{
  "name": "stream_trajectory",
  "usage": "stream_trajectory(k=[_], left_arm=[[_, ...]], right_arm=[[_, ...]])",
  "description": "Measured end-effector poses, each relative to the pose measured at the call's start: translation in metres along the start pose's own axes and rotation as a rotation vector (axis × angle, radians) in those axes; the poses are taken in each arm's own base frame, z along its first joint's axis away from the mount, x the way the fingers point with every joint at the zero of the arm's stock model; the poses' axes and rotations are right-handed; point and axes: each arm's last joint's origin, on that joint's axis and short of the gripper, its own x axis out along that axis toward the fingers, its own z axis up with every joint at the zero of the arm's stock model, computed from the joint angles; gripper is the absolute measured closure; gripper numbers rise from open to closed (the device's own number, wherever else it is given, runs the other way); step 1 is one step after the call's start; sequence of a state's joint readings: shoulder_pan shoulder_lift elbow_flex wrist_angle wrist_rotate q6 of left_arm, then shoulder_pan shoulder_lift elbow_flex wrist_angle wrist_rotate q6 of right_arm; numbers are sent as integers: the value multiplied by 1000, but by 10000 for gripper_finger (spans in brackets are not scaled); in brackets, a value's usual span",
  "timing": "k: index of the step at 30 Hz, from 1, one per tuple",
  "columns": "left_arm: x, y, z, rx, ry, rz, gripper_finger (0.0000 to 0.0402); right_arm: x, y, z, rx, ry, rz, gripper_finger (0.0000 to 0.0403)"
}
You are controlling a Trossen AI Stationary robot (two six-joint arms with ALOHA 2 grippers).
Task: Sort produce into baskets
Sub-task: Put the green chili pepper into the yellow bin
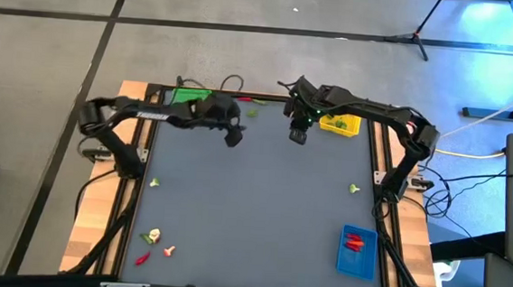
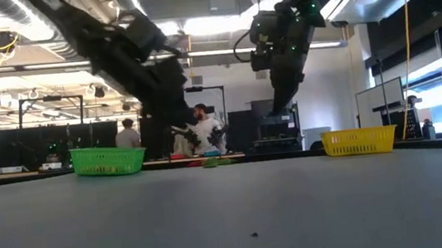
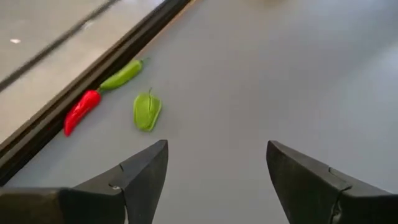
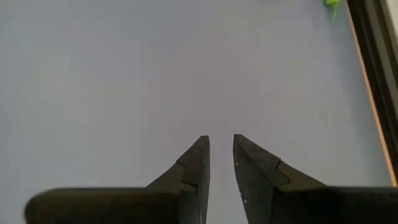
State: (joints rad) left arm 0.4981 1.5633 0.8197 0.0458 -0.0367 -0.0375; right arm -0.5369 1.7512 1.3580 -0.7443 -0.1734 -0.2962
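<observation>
Both dark arms are raised at the far edge: left gripper point(image 3: 217, 180) spread wide, right gripper point(image 4: 221, 163) narrowly parted, nothing held.

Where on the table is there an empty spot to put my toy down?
The big grey middle of the table is bare, between the lone green piece and the small pale piece. It is crowded along the far edge, where the green basket, yellow basket and both hands sit, and by the near-left corner's loose pieces.

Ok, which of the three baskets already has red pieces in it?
The blue basket, at the table's near right corner: red pieces lie inside it. The green basket and yellow basket stand at the far edge, the yellow one showing no red, the green one mostly hidden by the left arm.
</observation>
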Motion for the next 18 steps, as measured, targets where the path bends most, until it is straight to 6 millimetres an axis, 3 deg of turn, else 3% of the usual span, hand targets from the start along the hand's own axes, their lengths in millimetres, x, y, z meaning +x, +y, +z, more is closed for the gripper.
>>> stream_trajectory(k=[10,18], left_arm=[[61,54,29,62,59,-101,135],[99,79,20,39,110,-117,174]], right_arm=[[0,-1,1,-30,-12,-11,329],[0,0,1,-43,-9,-11,329]])
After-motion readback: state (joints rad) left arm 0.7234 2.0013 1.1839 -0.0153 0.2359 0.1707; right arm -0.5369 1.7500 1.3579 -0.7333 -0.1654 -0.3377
